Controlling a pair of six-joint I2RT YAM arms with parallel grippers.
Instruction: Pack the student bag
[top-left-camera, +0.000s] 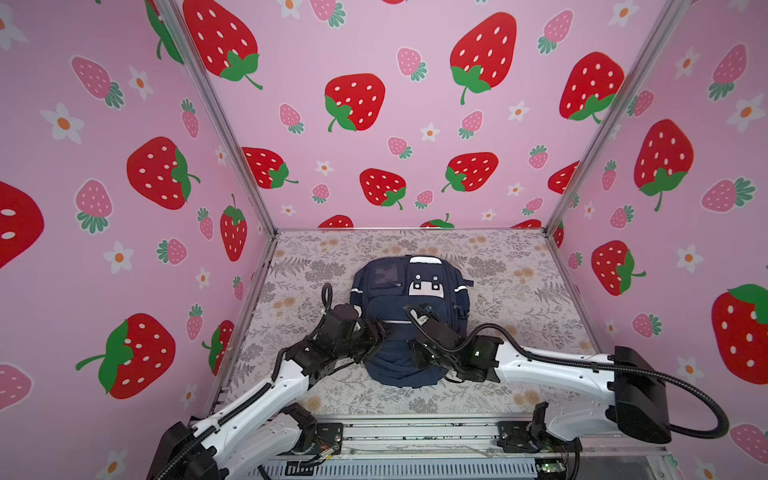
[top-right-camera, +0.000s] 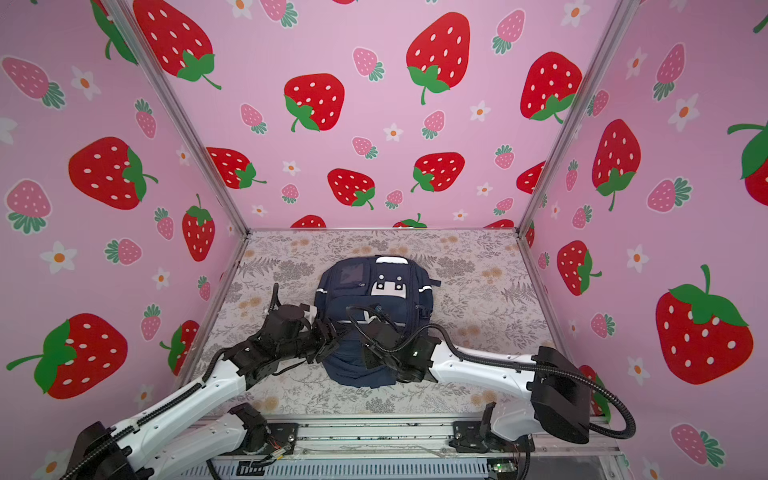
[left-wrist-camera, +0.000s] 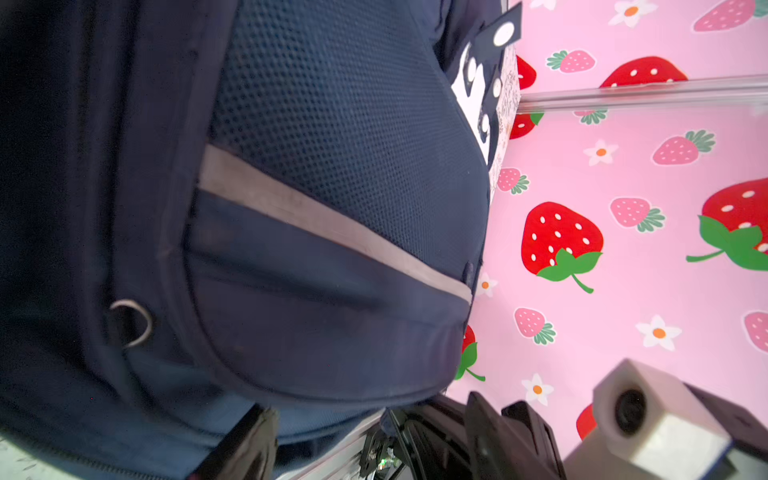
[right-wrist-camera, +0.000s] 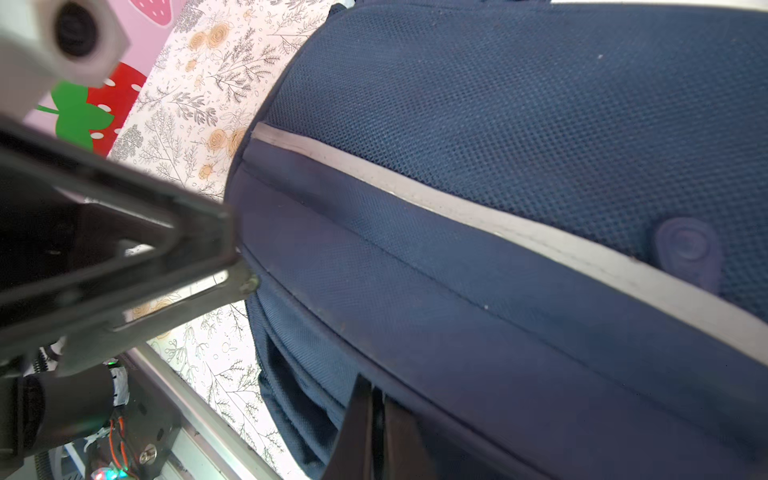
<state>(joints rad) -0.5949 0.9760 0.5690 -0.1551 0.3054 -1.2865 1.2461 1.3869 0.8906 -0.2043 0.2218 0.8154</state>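
Jaws open on our left gripper, closed on our right gripper; backpack lies between, long axis toward desk's far edge.

Left arm and right arm reach inward; left claw seemingly parted, right claw pinched closed.

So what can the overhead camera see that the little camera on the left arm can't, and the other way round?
Only a top view: the whole student bag lying on the floral table, with the left arm and right arm both reaching over its near end.
Only the left wrist view: close detail, a small metal ring and the fabric's mesh weave.
Both: the navy bag, its pale stripe, the white patch with black squares and the strawberry wall.
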